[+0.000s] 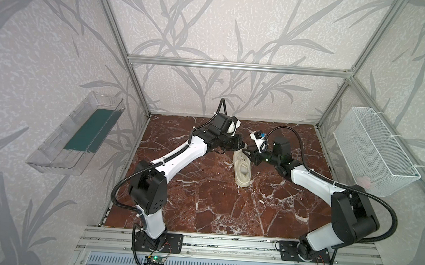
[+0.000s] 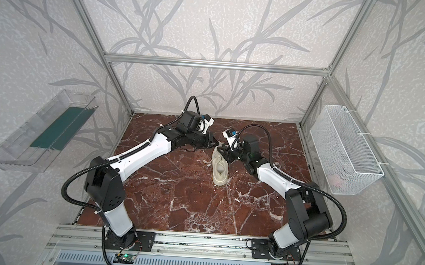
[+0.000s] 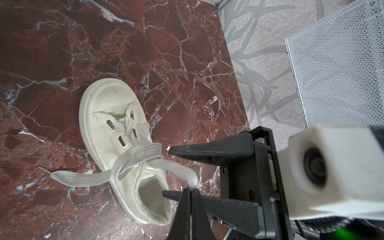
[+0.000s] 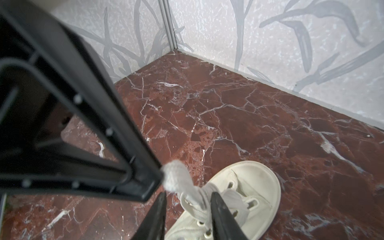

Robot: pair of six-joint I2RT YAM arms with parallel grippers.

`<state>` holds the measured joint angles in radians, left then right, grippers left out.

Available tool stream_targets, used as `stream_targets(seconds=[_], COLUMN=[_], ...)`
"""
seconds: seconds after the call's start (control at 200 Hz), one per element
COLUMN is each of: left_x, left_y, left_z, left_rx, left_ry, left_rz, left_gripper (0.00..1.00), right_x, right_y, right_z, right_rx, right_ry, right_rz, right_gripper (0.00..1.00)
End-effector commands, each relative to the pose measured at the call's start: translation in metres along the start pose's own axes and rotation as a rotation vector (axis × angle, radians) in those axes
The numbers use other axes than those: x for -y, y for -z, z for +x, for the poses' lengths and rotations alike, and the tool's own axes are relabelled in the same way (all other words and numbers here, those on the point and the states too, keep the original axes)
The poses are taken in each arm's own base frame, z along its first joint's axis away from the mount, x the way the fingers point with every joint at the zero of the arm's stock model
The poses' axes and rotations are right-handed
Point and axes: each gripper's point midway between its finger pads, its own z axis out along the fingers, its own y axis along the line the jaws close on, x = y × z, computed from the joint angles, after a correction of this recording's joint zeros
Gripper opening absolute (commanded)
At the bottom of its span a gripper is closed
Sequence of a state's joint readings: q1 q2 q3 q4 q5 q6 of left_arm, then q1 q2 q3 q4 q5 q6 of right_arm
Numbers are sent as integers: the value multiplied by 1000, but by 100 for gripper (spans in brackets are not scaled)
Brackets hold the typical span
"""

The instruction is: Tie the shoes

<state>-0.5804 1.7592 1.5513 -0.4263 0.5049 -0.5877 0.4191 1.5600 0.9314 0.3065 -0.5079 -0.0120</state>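
Observation:
The cream shoe point(image 1: 241, 169) point(image 3: 108, 108) lies on the red marble table point(image 1: 214, 205), its toe toward the back wall. Both grippers meet just above its toe end. My left gripper point(image 3: 190, 189) is shut on a raised fold of flat cream lace point(image 3: 178, 170) that runs up from the crossed laces over the tongue. In the right wrist view, the right gripper point(image 4: 189, 195) is open, one black finger point(image 4: 216, 205) on each side of that lace strand without pinching it. A loose lace end point(image 3: 79, 176) trails on the table beside the shoe.
A white wire basket point(image 1: 376, 154) hangs on the right wall, and a clear plastic bin point(image 1: 78, 134) on the left wall. Aluminium frame posts stand at the table's corners. The back wall point(image 4: 270, 41) is well behind the shoe.

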Motion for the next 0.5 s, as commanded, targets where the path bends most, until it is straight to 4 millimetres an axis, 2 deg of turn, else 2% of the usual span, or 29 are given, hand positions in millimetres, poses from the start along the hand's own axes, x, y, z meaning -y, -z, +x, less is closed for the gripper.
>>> stream_targets(seconds=[0.0, 0.1, 0.195, 0.27, 0.355, 0.495], left_x=[8, 6, 4, -1, -11, -39], left_y=[14, 14, 15, 17, 21, 29], left_z=[-4, -3, -2, -3, -3, -3], left_rx=[29, 25, 26, 32, 46, 68], left_ry=[-7, -6, -6, -6, -10, -25], left_rz=[24, 23, 17, 8, -15, -71], left_gripper=[0, 0, 0, 9, 25, 38], right_x=[-6, -5, -5, -4, -3, -3], right_y=[-2, -4, -5, -3, 3, 7], right_z=[-29, -29, -28, -26, -27, -26], right_rx=[80, 80, 72, 62, 75, 70], right_ry=[29, 25, 23, 24, 27, 22], right_rz=[-37, -34, -38, -26, -9, -4], right_gripper=[29, 26, 9, 0, 0, 0])
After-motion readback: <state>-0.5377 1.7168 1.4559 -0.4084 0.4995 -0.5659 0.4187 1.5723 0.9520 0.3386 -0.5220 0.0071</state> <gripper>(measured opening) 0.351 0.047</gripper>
